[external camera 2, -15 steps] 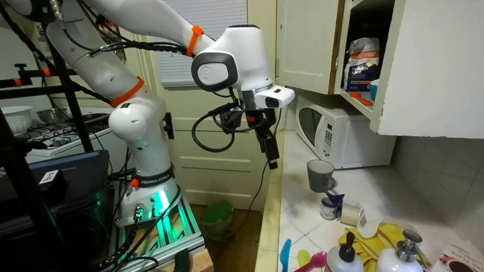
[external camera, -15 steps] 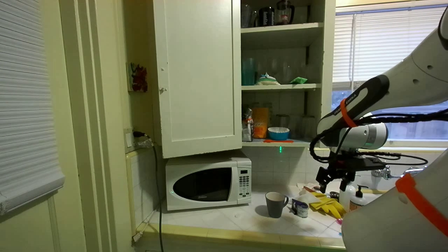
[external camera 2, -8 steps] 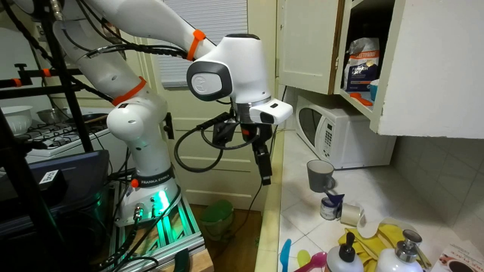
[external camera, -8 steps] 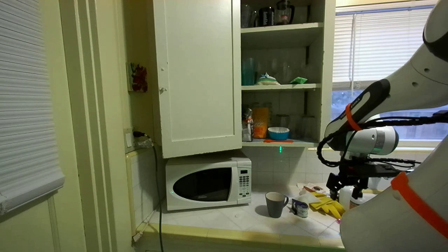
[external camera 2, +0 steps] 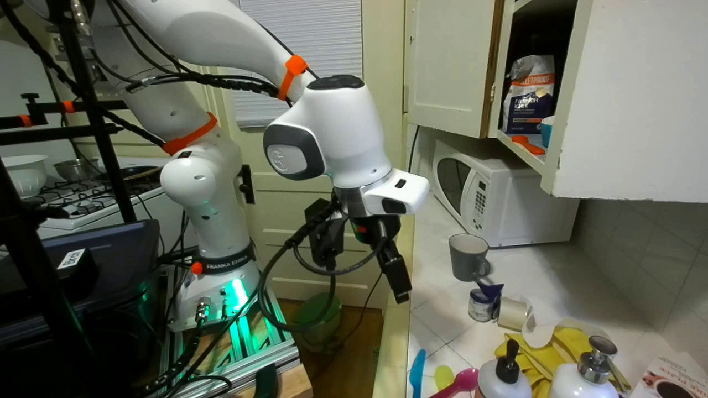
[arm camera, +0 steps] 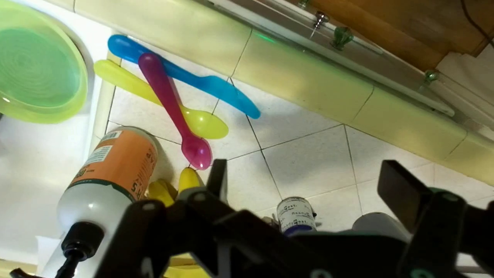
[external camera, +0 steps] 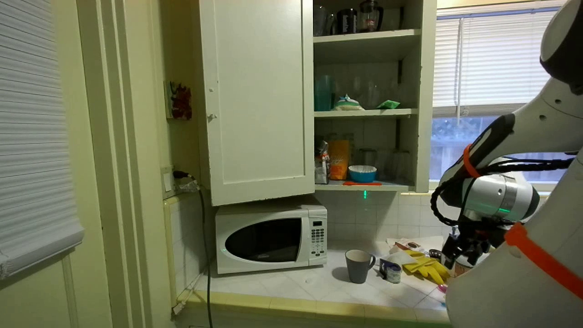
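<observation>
Hovering over bench (arm camera: 285, 112), gripper (arm camera: 307, 177) spread wide, jaws well apart. Below in wrist view: magenta spoon (arm camera: 173, 108) lying across yellow-green spoon (arm camera: 206, 123) and blue knife (arm camera: 218, 87), all on bench near its yellow edge. Pump bottle (arm camera: 119, 166) with orange label just beside spoons, yellow gloves (external camera 2: 572, 345) near it. Farther along bench: small labelled cylinder (arm camera: 295, 212), grey mug (external camera: 357, 266) upright near it, then white microwave (external camera: 268, 239) below open cupboard door (external camera: 259, 100). Left of spoons in wrist view: green dish (arm camera: 36, 65) in white sink (arm camera: 34, 154).
</observation>
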Tool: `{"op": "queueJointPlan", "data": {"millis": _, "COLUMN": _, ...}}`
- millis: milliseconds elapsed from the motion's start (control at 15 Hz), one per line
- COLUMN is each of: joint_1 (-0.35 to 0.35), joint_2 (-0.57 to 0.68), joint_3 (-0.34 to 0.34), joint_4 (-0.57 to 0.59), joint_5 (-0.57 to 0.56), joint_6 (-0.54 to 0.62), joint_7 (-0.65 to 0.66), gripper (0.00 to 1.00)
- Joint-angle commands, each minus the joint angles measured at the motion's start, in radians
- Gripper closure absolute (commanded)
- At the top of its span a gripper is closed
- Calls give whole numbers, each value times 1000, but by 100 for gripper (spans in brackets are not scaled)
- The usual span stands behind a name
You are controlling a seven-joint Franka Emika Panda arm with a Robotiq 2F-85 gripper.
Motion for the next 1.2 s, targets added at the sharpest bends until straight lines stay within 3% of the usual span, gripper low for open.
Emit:
{"op": "queueJointPlan", "data": {"millis": 0, "joint_1": 124, "joint_2": 44, "joint_3": -155, "joint_4": 0, "joint_5": 136, "joint_6": 44, "joint_7": -204, "gripper": 0}}
{"op": "queueJointPlan", "data": {"millis": 67, "joint_1": 150, "joint_2": 50, "joint_3": -187, "joint_4": 0, "joint_5": 166, "joint_6": 37, "joint_7": -238, "gripper": 0}}
{"op": "queueJointPlan", "data": {"millis": 133, "joint_1": 141, "joint_2": 80, "joint_3": -170, "joint_4": 0, "joint_5": 156, "joint_6": 70, "joint_7": -203, "gripper": 0}}
{"op": "queueJointPlan", "data": {"millis": 200, "joint_1": 104, "joint_2": 37, "joint_3": -141, "joint_4": 0, "joint_5": 121, "joint_6": 23, "joint_7": -178, "gripper": 0}}
{"op": "queueJointPlan", "data": {"millis": 600, "joint_1": 120, "joint_2": 97, "joint_3": -149, "joint_4": 7, "joint_5": 128, "joint_6": 59, "joint_7": -164, "gripper": 0}}
{"op": "queueJointPlan", "data": {"millis": 1133, "joint_1": 188, "joint_2": 224, "joint_3": -256, "joint_4": 32, "joint_5": 191, "joint_6": 150, "joint_7": -197, "gripper": 0}}
